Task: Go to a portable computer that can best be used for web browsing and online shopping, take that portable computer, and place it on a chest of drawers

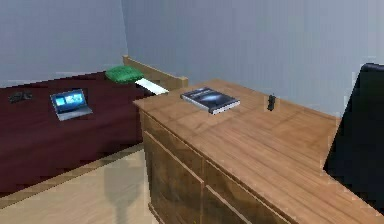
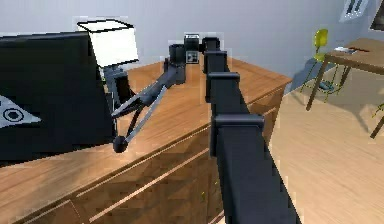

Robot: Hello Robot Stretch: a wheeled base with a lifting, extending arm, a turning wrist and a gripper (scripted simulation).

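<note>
Laptop (image 1: 71,103), small, grey, open, lies toward the far edge of the dark red bed (image 1: 40,150); our gripper (image 2: 125,115) reaches over the brown wooden chest of drawers (image 2: 170,120), and we cannot tell whether it holds anything

arm (image 2: 236,130): dark square bar, stepped segments | tip: two white squares (image 2: 212,43), black marks | gripper (image 2: 175,58): dark body

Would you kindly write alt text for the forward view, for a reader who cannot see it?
An open laptop lies on a dark red bed at left, near a green pillow. A wooden chest of drawers at right bears a book and a black screen.
</note>
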